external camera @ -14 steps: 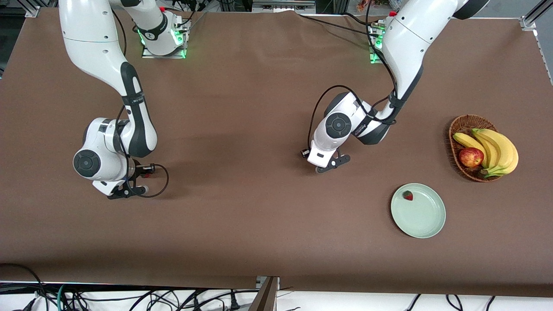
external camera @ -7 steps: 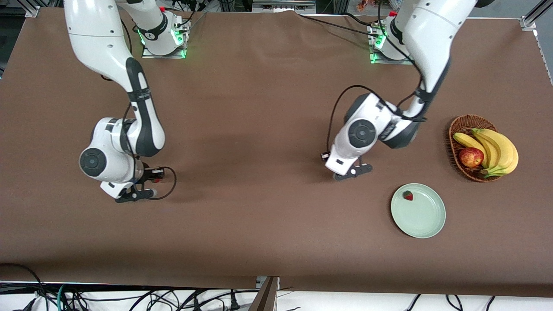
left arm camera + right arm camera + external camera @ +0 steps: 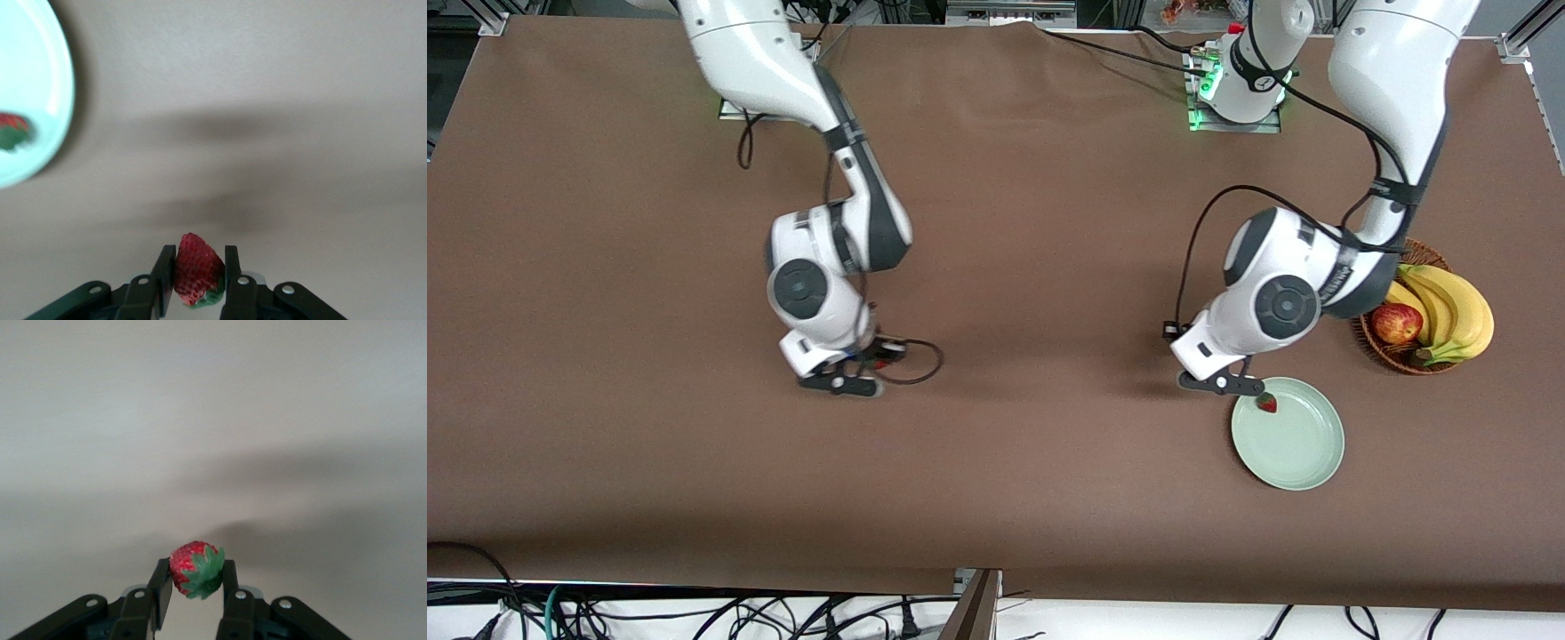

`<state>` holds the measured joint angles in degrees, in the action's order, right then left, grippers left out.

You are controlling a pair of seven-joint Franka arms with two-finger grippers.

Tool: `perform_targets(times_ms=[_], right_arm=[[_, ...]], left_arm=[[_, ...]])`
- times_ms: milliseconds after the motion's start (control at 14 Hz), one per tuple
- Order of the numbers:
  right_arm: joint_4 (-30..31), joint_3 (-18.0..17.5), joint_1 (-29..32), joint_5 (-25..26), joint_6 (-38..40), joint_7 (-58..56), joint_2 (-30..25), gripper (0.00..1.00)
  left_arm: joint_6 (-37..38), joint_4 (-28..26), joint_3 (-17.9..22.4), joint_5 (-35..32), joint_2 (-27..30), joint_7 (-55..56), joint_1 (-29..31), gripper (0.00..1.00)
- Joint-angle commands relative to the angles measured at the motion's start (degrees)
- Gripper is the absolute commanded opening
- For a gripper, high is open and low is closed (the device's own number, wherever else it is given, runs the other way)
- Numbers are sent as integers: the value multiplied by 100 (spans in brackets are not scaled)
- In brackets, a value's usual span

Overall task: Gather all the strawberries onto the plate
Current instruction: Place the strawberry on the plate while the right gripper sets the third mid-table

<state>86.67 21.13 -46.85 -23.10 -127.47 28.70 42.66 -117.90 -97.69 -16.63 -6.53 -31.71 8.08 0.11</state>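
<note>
The pale mint-green plate lies toward the left arm's end of the table with one strawberry on it near its rim. My left gripper hangs over the table just beside the plate's rim, shut on a second strawberry. The plate and its berry also show in the left wrist view. My right gripper is over the middle of the table, shut on a third strawberry with its green top showing.
A brown wicker basket with bananas and a red apple stands beside the plate, farther from the front camera, close to the left arm's wrist. A black cable loops beside the right gripper.
Both arms have moved toward the left arm's end of the table, each with its strawberry. The left gripper went from mid-table to the plate's rim.
</note>
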Motion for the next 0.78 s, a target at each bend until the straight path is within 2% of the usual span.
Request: perform_targets(times_ms=[0, 214, 356, 498, 641, 712], right_arm=[[-711, -511, 62, -212, -128, 924, 391, 27], [-879, -1276, 62, -212, -1276, 1734, 655, 28], [-993, -1681, 53, -212, -1981, 1806, 883, 28], [-1195, -1919, 44, -204, -2185, 1832, 1094, 28], [-1371, -1972, -104, -204, -2194, 1832, 1253, 28], [-1381, -1972, -157, -195, -2203, 1824, 1306, 29]], left_arm=[[84, 57, 11, -155, 78, -1725, 620, 10], [-135, 398, 20, -173, -281, -3650, 1139, 12], [-259, 758, 28, -182, -633, -4880, 1264, 12], [-417, 1040, 90, -164, -915, -5796, 1299, 13], [-601, 1155, 99, -155, -1082, -6290, 1299, 15], [-611, 1156, 99, -155, -1100, -6310, 1299, 36]])
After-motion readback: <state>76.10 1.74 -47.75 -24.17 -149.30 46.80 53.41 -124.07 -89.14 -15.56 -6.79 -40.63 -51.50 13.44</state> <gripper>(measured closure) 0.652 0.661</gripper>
